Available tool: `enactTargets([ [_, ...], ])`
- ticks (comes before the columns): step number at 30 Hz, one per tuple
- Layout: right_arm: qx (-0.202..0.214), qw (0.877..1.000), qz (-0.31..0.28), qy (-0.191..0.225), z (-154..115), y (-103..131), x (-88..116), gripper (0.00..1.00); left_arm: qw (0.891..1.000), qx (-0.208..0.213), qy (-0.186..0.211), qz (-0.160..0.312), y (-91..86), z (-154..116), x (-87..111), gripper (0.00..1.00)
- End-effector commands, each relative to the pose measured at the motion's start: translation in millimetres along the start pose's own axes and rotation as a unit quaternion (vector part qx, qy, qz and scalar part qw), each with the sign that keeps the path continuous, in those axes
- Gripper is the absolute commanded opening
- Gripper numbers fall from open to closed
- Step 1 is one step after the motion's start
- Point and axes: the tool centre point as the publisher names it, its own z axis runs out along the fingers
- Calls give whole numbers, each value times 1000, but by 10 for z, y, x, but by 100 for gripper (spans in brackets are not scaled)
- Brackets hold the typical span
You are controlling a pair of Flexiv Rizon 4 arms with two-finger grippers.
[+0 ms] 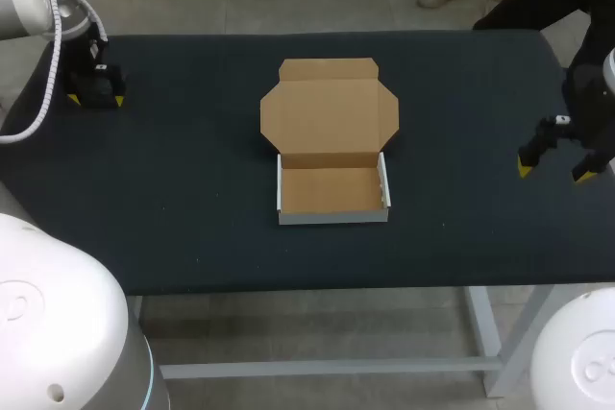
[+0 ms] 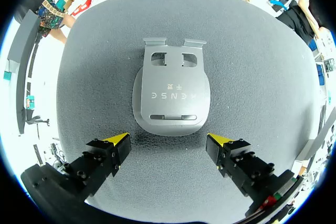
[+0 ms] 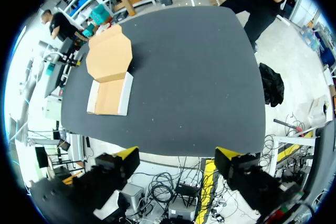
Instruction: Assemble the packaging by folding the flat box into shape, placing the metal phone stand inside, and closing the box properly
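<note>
1. The cardboard box (image 1: 332, 189) sits in the middle of the dark table (image 1: 192, 189). Its tray is folded up with white outer walls, and its brown lid lies open and flat on the far side.
2. The grey metal phone stand (image 2: 169, 95) lies flat on the table at the far left, well apart from the box.
3. The left gripper (image 2: 168, 142) hangs over the stand's near edge. Its yellow-tipped fingers are spread wide and touch nothing, so it grips nothing.
4. The right gripper (image 1: 553, 170) is by the table's right edge, well apart from the box. Its fingers are also spread wide and hold nothing.
5. In the right wrist view, the box (image 3: 110, 74) lies off to the left of that gripper (image 3: 177, 155).
</note>
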Motion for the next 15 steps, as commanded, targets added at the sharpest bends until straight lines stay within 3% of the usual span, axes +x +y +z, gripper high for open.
enactTargets([
  [1, 2, 1000, 0, -1, -22, -3, 4, 100, 1000, -3, -2, 1, -22, -2, -4, 100],
  [15, 2, 1000, 0, -1, -22, -3, 4, 100, 1000, 0, 1, 12, -37, -12, -20, 100],
])
